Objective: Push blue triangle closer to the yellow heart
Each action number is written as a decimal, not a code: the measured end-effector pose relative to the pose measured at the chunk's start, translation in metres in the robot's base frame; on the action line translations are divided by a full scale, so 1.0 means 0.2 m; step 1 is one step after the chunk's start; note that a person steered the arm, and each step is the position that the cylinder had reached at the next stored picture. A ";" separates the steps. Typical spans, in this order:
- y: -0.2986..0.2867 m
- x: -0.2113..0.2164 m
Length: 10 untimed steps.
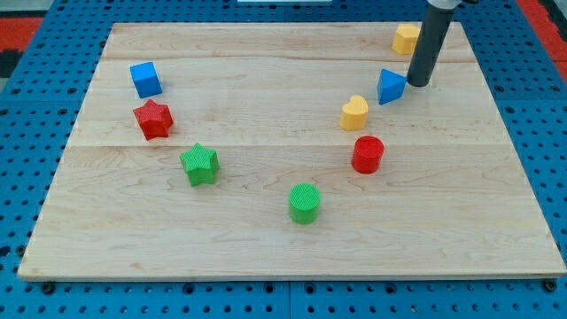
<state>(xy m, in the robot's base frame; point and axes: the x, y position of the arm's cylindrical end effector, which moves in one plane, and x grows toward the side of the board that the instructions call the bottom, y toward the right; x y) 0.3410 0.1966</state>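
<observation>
The blue triangle (390,85) lies at the view's upper right on the wooden board (266,239). The yellow heart (354,112) lies just below and to the left of it, a small gap apart. My tip (418,83) rests on the board right next to the triangle's right side, touching it or nearly so. The dark rod rises from there to the view's top edge.
A yellow block (407,38) sits at the top right behind the rod. A red cylinder (368,153) lies below the heart. A green cylinder (304,203), a green star (199,164), a red star (153,119) and a blue cube (145,79) lie to the left.
</observation>
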 end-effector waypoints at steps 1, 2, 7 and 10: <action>0.04 0.08; -0.30 0.03; -0.87 -0.14; -0.46 -0.17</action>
<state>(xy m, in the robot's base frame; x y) 0.3071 0.1040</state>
